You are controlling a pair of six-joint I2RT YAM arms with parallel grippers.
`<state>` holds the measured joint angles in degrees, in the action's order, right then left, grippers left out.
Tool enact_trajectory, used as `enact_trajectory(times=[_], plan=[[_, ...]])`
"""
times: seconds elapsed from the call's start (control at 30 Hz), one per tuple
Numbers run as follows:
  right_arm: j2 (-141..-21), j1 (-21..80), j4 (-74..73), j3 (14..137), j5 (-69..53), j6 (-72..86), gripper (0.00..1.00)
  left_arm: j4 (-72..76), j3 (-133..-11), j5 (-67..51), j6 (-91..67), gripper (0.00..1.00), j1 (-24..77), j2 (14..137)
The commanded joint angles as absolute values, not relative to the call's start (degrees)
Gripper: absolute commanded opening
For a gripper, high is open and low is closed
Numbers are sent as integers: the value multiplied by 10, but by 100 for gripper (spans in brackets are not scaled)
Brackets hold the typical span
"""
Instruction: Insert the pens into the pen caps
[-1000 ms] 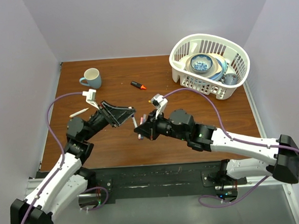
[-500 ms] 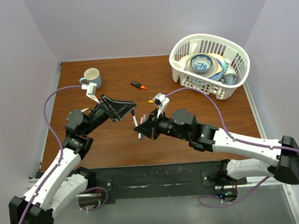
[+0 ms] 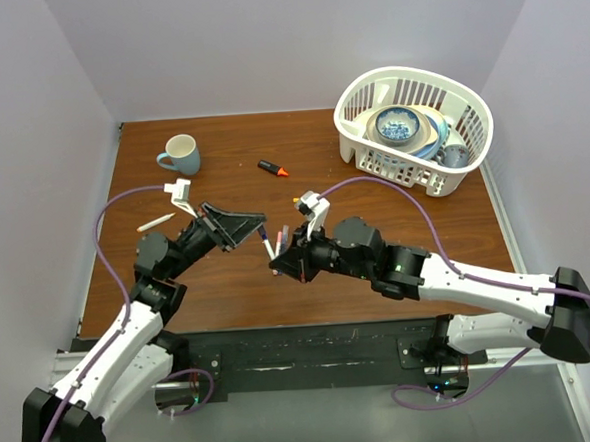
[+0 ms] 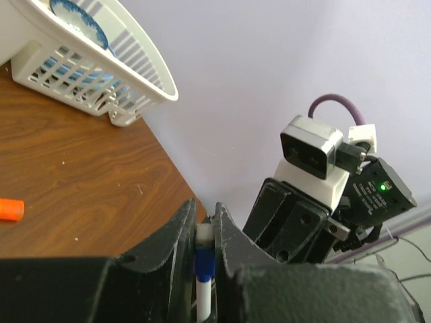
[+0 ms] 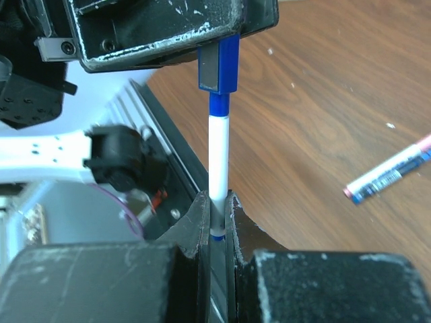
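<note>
The white pen (image 5: 217, 155) stands clamped in our right gripper (image 5: 215, 204), its tip in the blue pen cap (image 5: 219, 64) that our left gripper (image 4: 205, 219) pinches tight, left of the white basket (image 3: 406, 72).

Your left gripper (image 4: 204, 217): fingers pressed onto a white-and-blue pen (image 4: 204, 262) upright between them. Beyond it you have:
- wooden table (image 4: 81, 175)
- white basket (image 4: 101, 74) holding a blue plate (image 4: 77, 17)
- orange cap (image 4: 9, 210) at the left edge
- right arm's wrist camera (image 4: 313, 151), with a green light beside it
</note>
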<state>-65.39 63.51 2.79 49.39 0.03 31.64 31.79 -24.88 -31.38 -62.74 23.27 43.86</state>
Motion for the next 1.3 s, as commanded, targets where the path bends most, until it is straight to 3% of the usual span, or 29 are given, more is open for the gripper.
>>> enact_trajectory(times=[0.0,0.37,0.6,0.93,1.27], plan=[[-653,602,98,598,62,284,0,289,-209,-366,-648,0,245,417],[-750,558,89,752,44,258,0,345,-173,-327,-638,0,313,466],[-757,519,98,766,52,255,0,337,-137,-301,-605,0,329,468],[-780,479,132,754,-21,279,0,554,-113,-315,-660,0,377,587],[-715,477,64,635,-10,294,0,343,-213,-230,-564,0,377,582]])
